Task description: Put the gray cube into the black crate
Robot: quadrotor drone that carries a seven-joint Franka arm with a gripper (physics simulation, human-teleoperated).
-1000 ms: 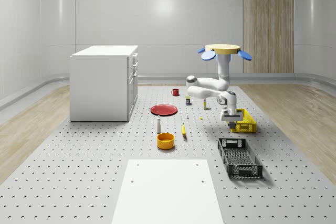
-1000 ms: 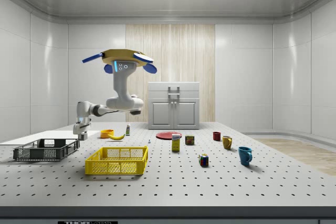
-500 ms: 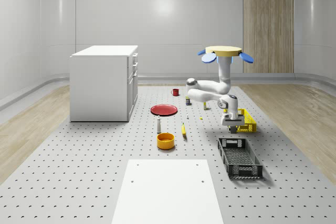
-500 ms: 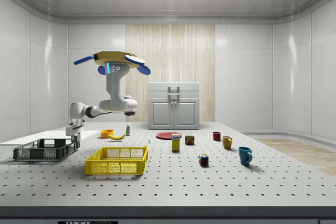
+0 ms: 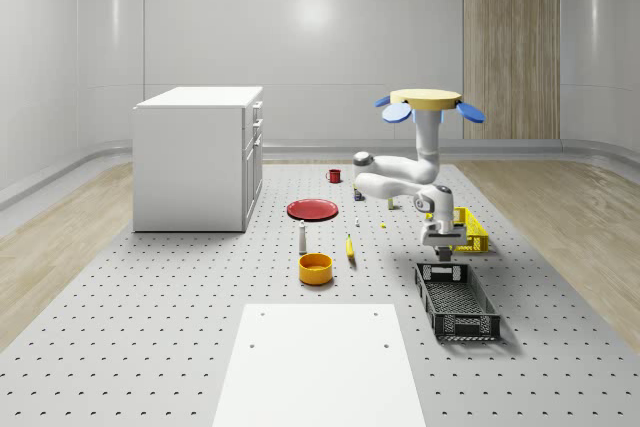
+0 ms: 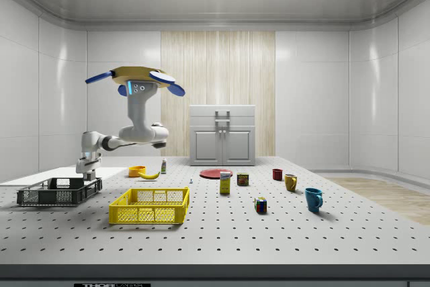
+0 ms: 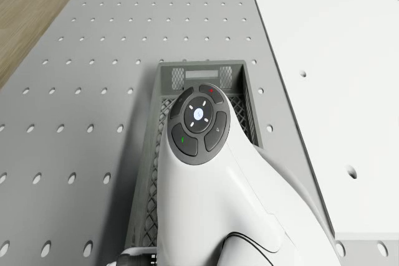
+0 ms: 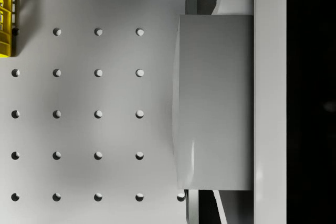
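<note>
In the side view, left to right: the black crate (image 6: 58, 191) lies on the perforated table (image 6: 269, 233), the gripper (image 6: 82, 173) hangs just above its far end with the gray cube (image 8: 215, 103) clamped between the jaws — the wrist view shows the cube close up. The drone (image 6: 136, 80) hovers above the table, beside the yellow crate (image 6: 150, 206) — the banana (image 6: 148, 175) lies beyond it.

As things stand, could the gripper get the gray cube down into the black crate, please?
Probably yes: the gripper holds the gray cube just above the black crate's open far end, nothing between them.
</note>
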